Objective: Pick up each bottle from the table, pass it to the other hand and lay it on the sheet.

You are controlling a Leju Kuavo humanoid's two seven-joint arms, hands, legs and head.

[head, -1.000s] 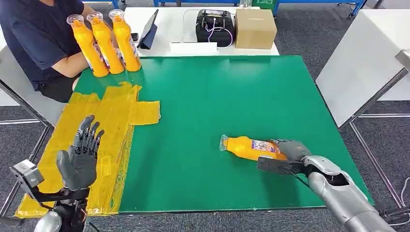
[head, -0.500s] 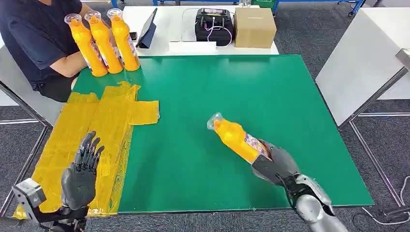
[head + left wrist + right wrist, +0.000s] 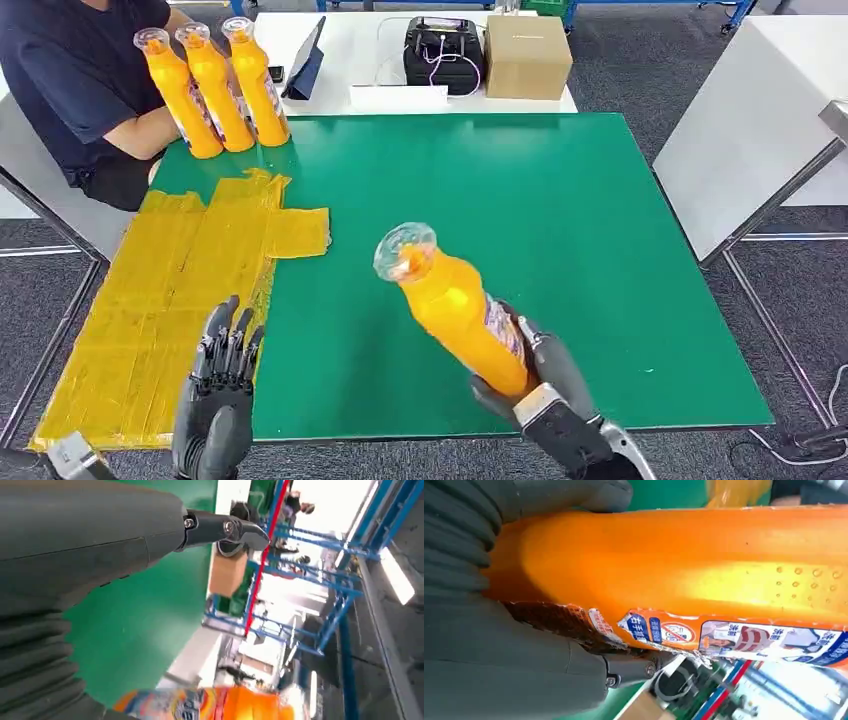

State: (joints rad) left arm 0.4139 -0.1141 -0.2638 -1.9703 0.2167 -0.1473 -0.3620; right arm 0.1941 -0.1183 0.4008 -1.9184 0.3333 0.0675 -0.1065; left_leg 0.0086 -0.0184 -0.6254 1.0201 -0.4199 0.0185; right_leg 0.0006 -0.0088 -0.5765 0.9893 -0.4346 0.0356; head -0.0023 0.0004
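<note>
The right hand (image 3: 545, 385) grips the base of an orange plastic bottle with a clear cap and a printed label (image 3: 455, 305), holding it raised above the green table top (image 3: 560, 210). The bottle tilts up and away from that hand, cap end toward the robot's left. In the right wrist view the thumb and fingers (image 3: 574, 495) wrap the bottle's lower body. The left hand (image 3: 222, 395) is empty, fingers spread and pointing forward, at the near edge of the yellow sheet of taped strips (image 3: 160, 300). Well beyond the left hand, three more orange bottles (image 3: 210, 90) stand upright at the table's far corner, just beside a seated person in a dark shirt (image 3: 70, 70).
</note>
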